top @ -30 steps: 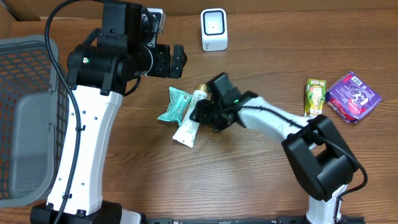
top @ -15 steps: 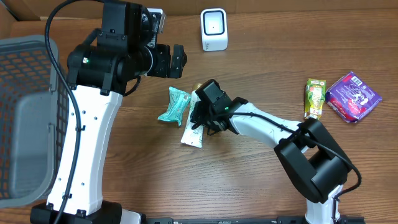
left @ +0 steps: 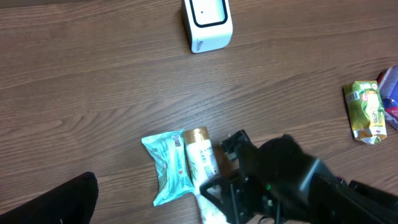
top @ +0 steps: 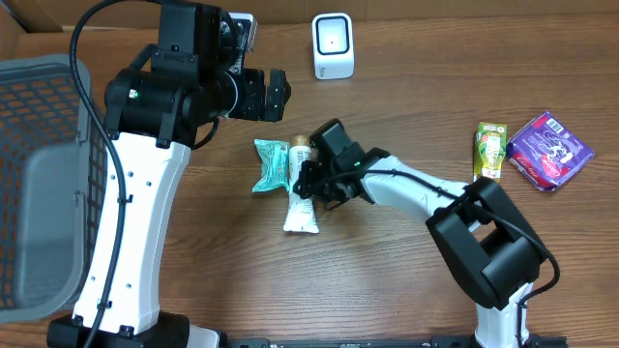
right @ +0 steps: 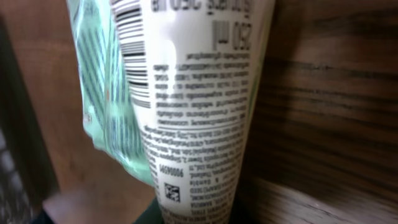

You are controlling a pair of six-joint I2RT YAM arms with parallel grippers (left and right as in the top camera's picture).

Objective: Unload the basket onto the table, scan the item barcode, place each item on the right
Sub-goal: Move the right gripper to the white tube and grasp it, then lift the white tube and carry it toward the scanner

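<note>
right arm (top: 416, 189) low, right fingers (top: 307, 180) at tube (top: 302, 213) (grip unclear); left fingers (top: 280, 87) wide.

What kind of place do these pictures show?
Probably a mock shop checkout: a white barcode scanner on the wooden table, a grey mesh basket at one side, and a tube and purple packet.

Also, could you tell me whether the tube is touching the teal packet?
Touching. In the left wrist view, the tube lies flush against the teal packet, with no table showing between them. The overhead view agrees.
</note>
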